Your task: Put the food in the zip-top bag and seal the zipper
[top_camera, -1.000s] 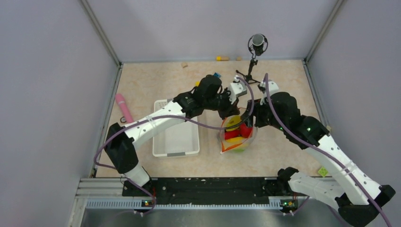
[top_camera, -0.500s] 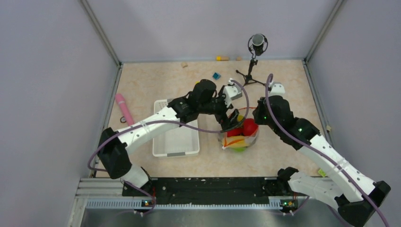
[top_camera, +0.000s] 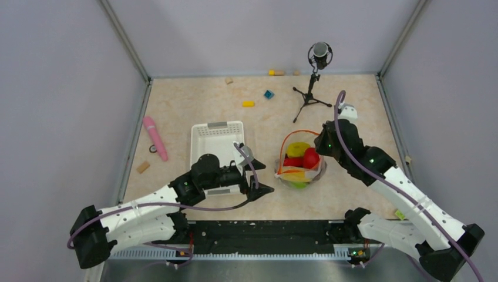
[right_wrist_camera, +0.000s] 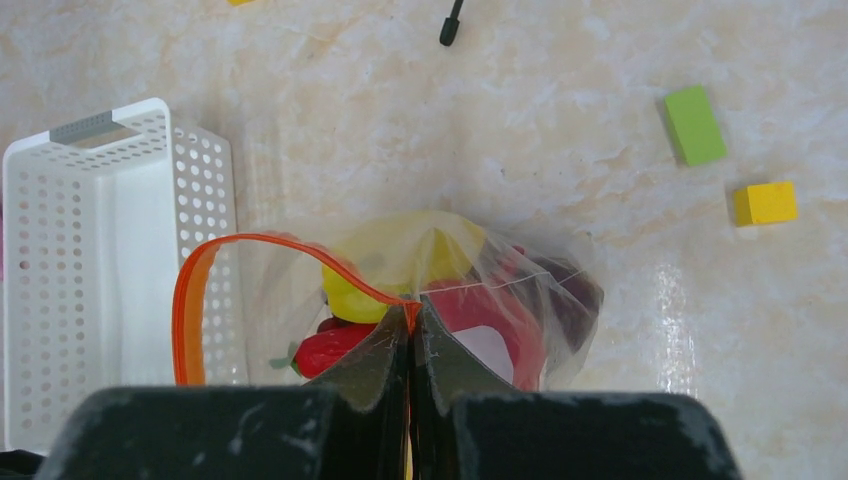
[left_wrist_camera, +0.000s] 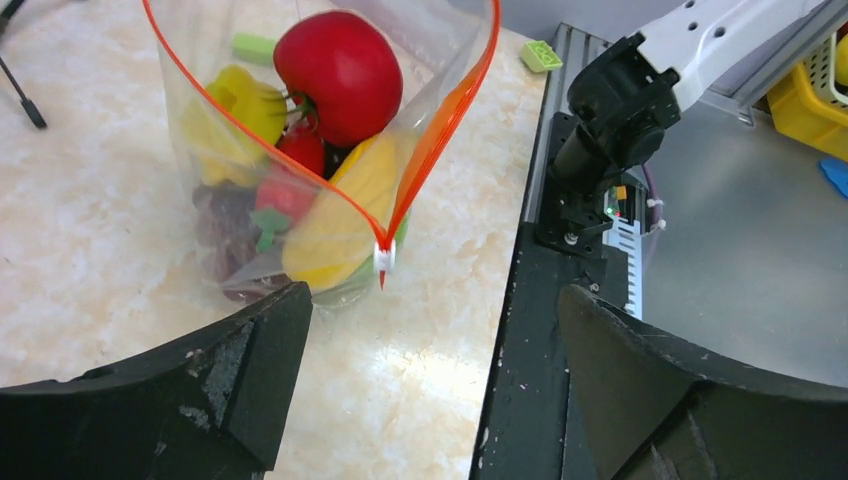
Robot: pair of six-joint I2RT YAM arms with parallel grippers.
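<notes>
The zip-top bag point(top_camera: 300, 170) stands right of centre with its mouth gaping. Inside is the food: a red tomato point(left_wrist_camera: 340, 75), yellow pieces point(left_wrist_camera: 335, 220), dark grapes point(left_wrist_camera: 222, 225) and a red chili point(right_wrist_camera: 335, 350). The orange-red zipper point(left_wrist_camera: 440, 130) loops round the mouth, and its white slider point(left_wrist_camera: 384, 258) sits at the near end. My right gripper point(right_wrist_camera: 412, 325) is shut on the zipper's far end, holding that corner up. My left gripper point(left_wrist_camera: 430, 400) stands open and empty, well above the table, a short way left of the bag.
A white basket point(top_camera: 202, 147) lies left of the bag, beside my left arm. A pink stick point(top_camera: 155, 138) is at far left and a microphone tripod point(top_camera: 311, 88) behind the bag. Small blocks point(right_wrist_camera: 693, 124) lie scattered. The black base rail point(left_wrist_camera: 560, 230) runs on the near side of the left gripper.
My left gripper let go of the bag's mouth, opened wide and drew back toward the near edge beside the basket. My right gripper closed on the zipper's end.
</notes>
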